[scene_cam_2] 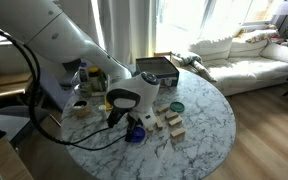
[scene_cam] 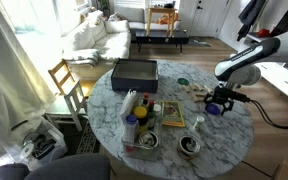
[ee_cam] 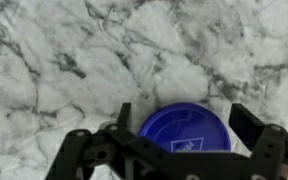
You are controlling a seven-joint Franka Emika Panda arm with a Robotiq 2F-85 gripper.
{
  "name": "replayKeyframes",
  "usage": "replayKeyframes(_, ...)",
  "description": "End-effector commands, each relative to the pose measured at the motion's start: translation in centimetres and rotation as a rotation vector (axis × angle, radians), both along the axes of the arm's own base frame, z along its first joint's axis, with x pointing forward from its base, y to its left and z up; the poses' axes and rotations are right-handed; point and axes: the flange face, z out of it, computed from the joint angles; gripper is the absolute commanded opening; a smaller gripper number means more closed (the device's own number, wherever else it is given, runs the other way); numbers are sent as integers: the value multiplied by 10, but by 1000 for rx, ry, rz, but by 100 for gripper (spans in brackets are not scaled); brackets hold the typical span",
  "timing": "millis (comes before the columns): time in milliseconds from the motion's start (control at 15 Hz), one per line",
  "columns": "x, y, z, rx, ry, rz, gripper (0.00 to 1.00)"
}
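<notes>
Gripper (scene_cam: pixel 218 103) held spread over a blue lid (ee_cam: pixel 187 128).
The jaws are set apart with nothing clamped. The blue lid is framed between them in the wrist view and is laid flat on the marble table (ee_cam: pixel 84 50), near its edge. Wooden blocks (scene_cam_2: pixel 169 120) and a green lid (scene_cam_2: pixel 177 105) are seen nearby.

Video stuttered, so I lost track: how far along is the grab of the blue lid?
Done: the gripper is over the blue lid on the marble table. In hand: open jaws straddle it in the wrist view. Left: probably closing and lifting; no grip yet.
</notes>
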Motion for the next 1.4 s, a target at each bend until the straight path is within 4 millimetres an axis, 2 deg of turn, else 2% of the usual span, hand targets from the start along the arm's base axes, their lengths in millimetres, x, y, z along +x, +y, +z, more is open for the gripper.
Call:
replayKeyframes(0, -1, 1, -12, -28, 2, -32, 100)
replayKeyframes(600, 6, -4, -13, -89, -57, -47, 100)
replayKeyframes(1333, 6, -3, -20, -80, -39, -48, 100)
